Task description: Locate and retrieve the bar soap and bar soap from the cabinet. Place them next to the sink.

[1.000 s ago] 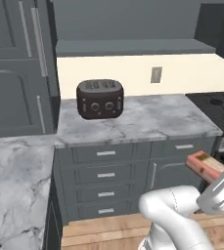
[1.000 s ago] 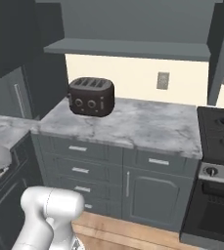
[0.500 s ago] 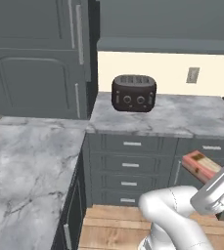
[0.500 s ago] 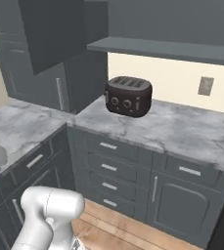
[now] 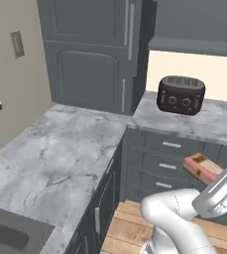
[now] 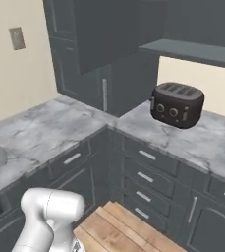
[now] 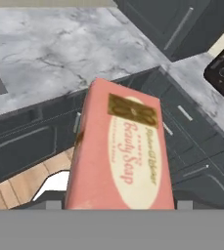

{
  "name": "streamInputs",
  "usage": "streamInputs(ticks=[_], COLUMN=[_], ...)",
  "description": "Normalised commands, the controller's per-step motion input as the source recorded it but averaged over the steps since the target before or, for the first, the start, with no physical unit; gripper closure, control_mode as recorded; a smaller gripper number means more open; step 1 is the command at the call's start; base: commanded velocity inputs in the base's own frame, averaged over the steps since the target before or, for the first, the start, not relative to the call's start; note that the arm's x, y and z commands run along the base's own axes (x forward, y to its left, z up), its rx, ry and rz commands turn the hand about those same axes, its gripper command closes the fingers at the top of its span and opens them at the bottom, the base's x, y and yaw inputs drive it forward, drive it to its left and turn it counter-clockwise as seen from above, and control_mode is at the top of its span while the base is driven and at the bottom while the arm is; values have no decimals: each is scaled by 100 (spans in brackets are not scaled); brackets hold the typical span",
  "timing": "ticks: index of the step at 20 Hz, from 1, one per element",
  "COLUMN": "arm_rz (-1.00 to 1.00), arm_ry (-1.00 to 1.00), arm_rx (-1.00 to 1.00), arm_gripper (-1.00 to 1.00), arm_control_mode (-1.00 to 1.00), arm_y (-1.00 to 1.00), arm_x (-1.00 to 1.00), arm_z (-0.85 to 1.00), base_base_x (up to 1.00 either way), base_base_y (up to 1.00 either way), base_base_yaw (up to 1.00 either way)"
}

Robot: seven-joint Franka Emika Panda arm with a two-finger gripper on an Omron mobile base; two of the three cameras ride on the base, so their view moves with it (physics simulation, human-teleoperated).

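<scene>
A pink bar soap [image 7: 121,151] with a tan oval label stands close before the hand camera, and my gripper is shut on it with the fingers hidden behind the bar. From the left base camera the same bar soap [image 5: 201,167] sticks out of my gripper [image 5: 210,174] at the right, above the floor in front of the drawers. A dark corner of the sink [image 5: 10,236] shows at the bottom left, set in the marble counter [image 5: 60,154]. The dark cabinet [image 5: 194,22] with its shelf board hangs at the upper right, above the toaster.
A black toaster [image 5: 181,95] [image 6: 177,104] sits on the far counter. Tall grey cupboard doors [image 5: 92,54] fill the corner. Grey drawers with silver handles [image 6: 146,177] run under the counter. Wooden floor [image 5: 130,233] lies below the arm.
The whole picture has swung: the base has turned left, so the toaster slid right and the corner counter and sink came into view. The soap stays in the gripper.
</scene>
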Motion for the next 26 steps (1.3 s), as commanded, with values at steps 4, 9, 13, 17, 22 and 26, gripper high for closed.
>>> streamInputs(ticks=[4, 9, 13, 17, 22, 26], arm_rz=[0, 0, 0, 0, 0, 0], arm_ry=[0, 0, 0, 0, 0, 0], arm_rx=[0, 0, 0, 0, 0, 0], arm_gripper=[100, 100, 100, 100, 100, 100], arm_control_mode=[100, 100, 100, 100, 100, 100], arm_y=[0, 0, 0, 0, 0, 0], arm_x=[0, 0, 0, 0, 0, 0], arm_z=[0, 0, 0, 0, 0, 0], base_base_x=[-18, -15, -13, -17, -17, -18], base_base_y=[43, 39, 38, 46, 48, 53], base_base_yaw=[44, 45, 46, 44, 44, 43])
